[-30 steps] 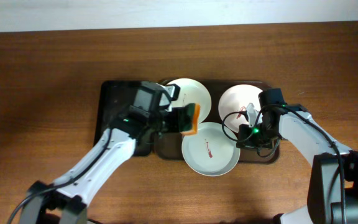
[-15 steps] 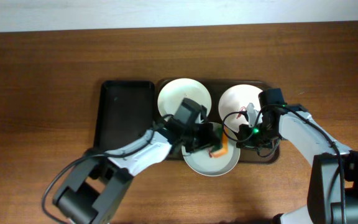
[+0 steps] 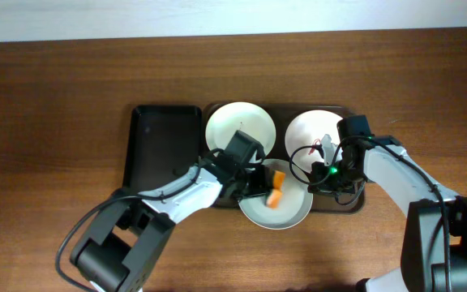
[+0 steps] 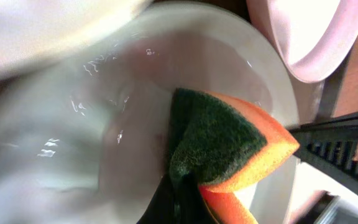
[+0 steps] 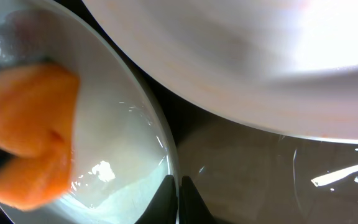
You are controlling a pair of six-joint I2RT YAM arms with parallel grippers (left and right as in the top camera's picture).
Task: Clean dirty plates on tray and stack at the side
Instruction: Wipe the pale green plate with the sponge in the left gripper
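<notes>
The left arm point(image 3: 173, 193) stretches from the bottom left to the middle. The left gripper point(image 3: 259, 185) squeezes an orange sponge point(image 3: 275, 195). The right arm point(image 3: 400, 174) bends in from the lower right. The right gripper point(image 3: 321, 175) pinches the front plate point(image 3: 290, 217) by its rim.

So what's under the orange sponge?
The front plate, shiny and wet. The sponge covers the plate's middle, so any red smear there is hidden.
</notes>
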